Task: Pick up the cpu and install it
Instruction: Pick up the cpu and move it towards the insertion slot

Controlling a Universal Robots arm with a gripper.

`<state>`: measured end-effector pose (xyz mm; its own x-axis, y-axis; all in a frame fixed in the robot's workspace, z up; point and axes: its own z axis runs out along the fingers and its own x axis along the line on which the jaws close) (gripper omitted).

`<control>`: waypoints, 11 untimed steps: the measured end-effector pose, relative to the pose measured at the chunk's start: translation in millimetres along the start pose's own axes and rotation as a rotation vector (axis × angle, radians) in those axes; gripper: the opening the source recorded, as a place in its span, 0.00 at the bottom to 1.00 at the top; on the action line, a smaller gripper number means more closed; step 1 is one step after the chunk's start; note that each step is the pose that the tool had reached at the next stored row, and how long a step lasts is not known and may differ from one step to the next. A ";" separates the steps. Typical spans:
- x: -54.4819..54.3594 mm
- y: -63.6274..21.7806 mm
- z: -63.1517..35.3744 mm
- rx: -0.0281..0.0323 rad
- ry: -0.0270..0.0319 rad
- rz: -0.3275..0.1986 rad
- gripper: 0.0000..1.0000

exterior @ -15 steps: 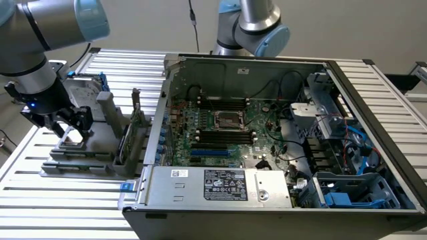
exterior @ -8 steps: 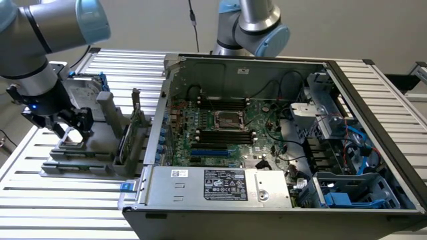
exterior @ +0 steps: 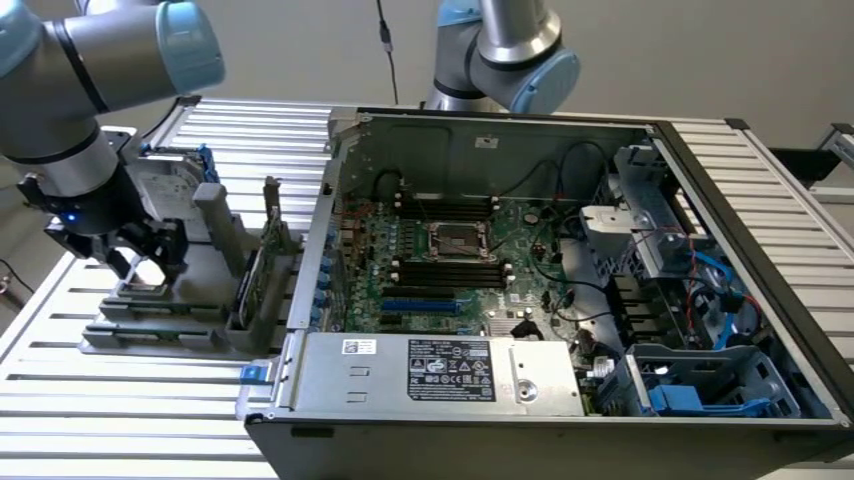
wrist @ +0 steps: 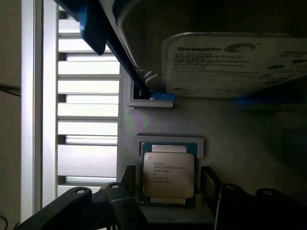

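Note:
The cpu, a small square chip with a pale metal top and printed text, lies flat in a recess of the grey holder. My gripper is open, with one dark finger on each side of the chip and a small gap to each edge. In the exterior view the gripper hangs low over the grey holder at that view's left. The dark metal-framed socket sits in the middle of the green motherboard inside the open computer case.
A silver hard drive with a blue frame stands in the holder just beyond the chip. Upright cards rise between the holder and the case wall. Another robot arm stands behind the case. The table is slatted metal.

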<state>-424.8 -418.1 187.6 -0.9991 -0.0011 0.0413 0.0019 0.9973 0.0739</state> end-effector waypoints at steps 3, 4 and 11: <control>-1.3 -0.1 0.8 -0.0003 0.0001 0.000 0.65; -1.3 -0.1 0.8 -0.0001 0.0004 0.000 0.65; -1.3 -0.4 3.1 -0.0001 0.0009 0.001 0.65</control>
<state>-423.6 -418.2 184.4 -0.9991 -0.0006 0.0423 0.0026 0.9973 0.0740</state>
